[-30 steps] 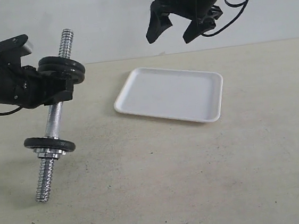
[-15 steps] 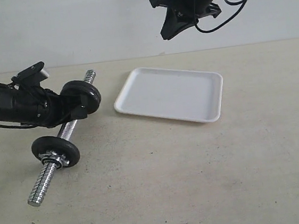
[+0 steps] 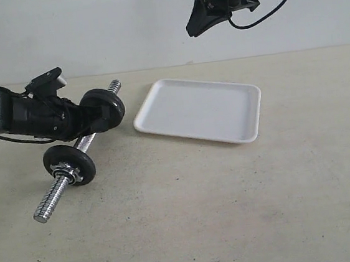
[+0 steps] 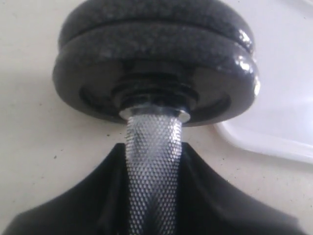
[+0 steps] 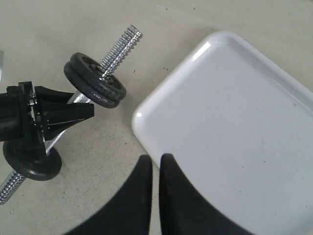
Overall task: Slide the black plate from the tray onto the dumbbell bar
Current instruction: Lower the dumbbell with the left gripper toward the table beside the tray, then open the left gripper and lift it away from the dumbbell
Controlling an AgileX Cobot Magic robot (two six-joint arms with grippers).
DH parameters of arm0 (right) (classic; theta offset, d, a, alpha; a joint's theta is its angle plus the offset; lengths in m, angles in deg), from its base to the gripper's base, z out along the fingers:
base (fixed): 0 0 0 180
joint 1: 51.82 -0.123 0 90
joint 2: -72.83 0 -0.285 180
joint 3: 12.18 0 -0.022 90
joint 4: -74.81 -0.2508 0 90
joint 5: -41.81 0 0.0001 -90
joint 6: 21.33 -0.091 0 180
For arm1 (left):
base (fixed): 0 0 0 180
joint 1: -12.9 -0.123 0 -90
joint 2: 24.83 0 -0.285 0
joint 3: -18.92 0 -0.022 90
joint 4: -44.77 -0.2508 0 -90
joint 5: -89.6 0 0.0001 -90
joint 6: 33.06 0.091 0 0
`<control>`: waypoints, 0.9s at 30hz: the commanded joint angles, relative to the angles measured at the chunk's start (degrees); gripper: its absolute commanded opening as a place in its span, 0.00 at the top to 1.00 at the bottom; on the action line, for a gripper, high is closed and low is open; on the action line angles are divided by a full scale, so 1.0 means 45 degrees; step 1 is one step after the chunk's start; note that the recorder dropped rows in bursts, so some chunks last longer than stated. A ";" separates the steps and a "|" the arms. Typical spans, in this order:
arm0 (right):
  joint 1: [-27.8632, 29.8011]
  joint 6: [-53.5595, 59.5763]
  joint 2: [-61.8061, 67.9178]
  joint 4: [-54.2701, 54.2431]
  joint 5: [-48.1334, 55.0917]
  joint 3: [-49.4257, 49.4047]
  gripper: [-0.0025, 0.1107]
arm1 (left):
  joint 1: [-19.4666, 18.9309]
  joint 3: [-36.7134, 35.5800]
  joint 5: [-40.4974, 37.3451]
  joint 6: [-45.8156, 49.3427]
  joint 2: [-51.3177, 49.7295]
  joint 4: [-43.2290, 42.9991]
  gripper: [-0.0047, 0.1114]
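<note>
My left gripper (image 3: 87, 126) is shut on the knurled middle of the dumbbell bar (image 3: 84, 144), which slants low over the table. Two dark discs (image 4: 156, 58) sit stacked against each other at the bar's end nearer the tray; I cannot tell which is the black plate. One disc (image 3: 69, 165) sits at the other end. The white tray (image 3: 198, 110) holds nothing. My right gripper (image 3: 197, 28) hangs shut and empty high above the tray's far edge. In the right wrist view its tips (image 5: 155, 159) show over the tray's rim (image 5: 139, 117).
The beige tabletop (image 3: 234, 212) stretches in front of the tray and to its right. A pale wall stands behind the table. The bar's lower threaded end (image 3: 45, 210) lies close to the table surface.
The left arm has lowered and tipped the bar from near upright to a low slant, its top end toward the tray. The right gripper went from open to shut and rose a little.
</note>
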 commanded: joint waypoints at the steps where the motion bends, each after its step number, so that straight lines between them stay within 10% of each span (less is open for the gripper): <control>1: 0.0115 0.0055 -0.0186 -0.0063 0.0005 0.0049 0.97 | 0.0040 0.0583 -0.1663 0.0644 0.0701 0.0889 0.84; 8: 0.0115 0.0068 -0.0186 -0.0243 0.0005 0.0049 0.97 | 0.0040 0.0583 -0.1440 0.0644 0.0701 0.0889 0.53; 27: 0.0115 0.0276 -0.0508 -0.0243 0.0005 0.0049 0.97 | -0.0010 0.0583 -0.1473 0.1007 0.1596 0.0889 0.53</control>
